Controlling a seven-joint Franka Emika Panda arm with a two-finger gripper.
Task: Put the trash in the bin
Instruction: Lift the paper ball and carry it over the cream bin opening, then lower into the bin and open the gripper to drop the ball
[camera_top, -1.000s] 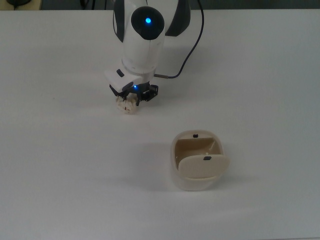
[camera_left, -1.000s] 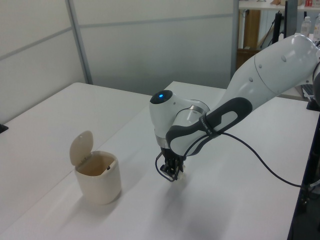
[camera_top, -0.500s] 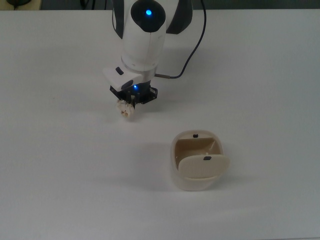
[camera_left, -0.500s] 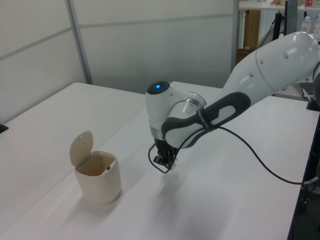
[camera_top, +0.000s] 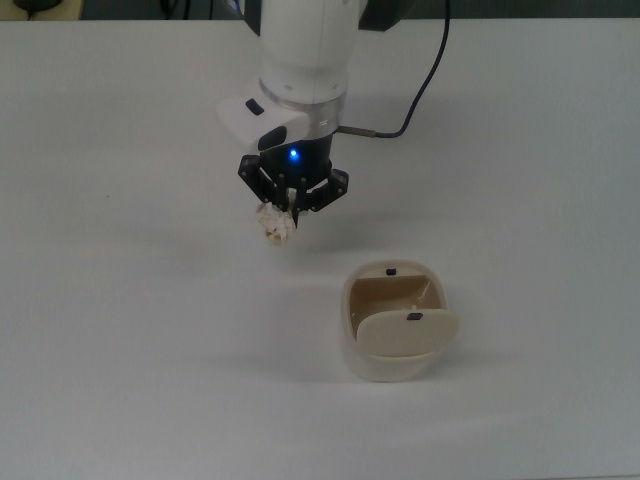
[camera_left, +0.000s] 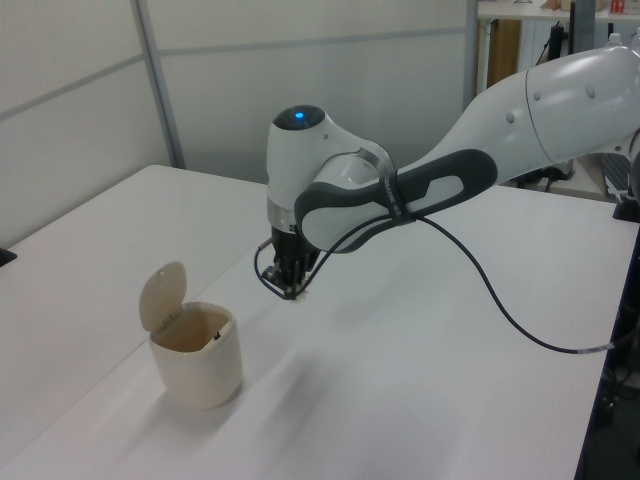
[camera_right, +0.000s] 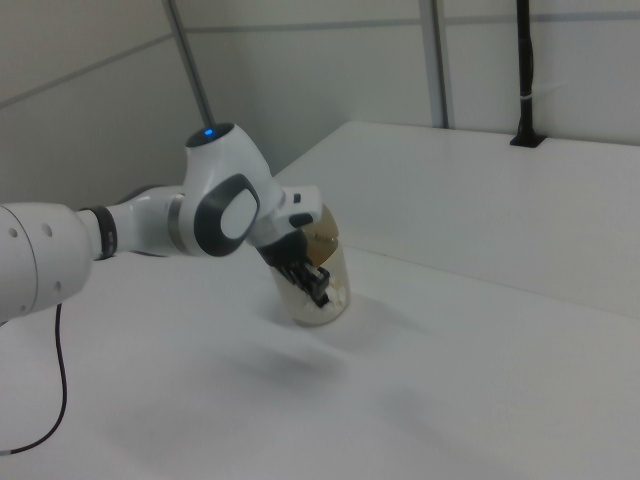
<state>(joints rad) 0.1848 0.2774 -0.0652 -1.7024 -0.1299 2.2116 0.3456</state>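
- Landmark for all notes: the bin (camera_top: 393, 322), beige, rounded, standing on the white table (camera_top: 120, 330). Its flap lid (camera_top: 408, 332) is tipped up, so the mouth is open; in the top view the open cavity shows on the side of the lid toward the arm.
- Leftmost in the top view: the trash (camera_top: 274, 225), a small cream wad. It sits up and to the top view's left of the bin, well apart from the rim, with bare table between.
- The gripper (camera_top: 285, 206) has its fingers pinched on the wad; the wad hangs from the tips, below the black finger mount and its blue light.
- I judge the wad is off the table: the left view shows the gripper (camera_left: 291, 289) above the surface, just beyond and to the left view's right of the bin (camera_left: 197, 353).
- Key relation: from the gripper, the bin mouth lies down and to the top view's right, a diagonal run. The open side faces this approach, the raised lid stands on the far side.
- I'd carry the wad along that diagonal and stop over the cavity, short of the lid.
- Right view: the gripper (camera_right: 316, 281) overlaps the bin (camera_right: 335, 296), so I can't read the gap there.
- Wad has no clear long axis; orientation shouldn't matter at release.
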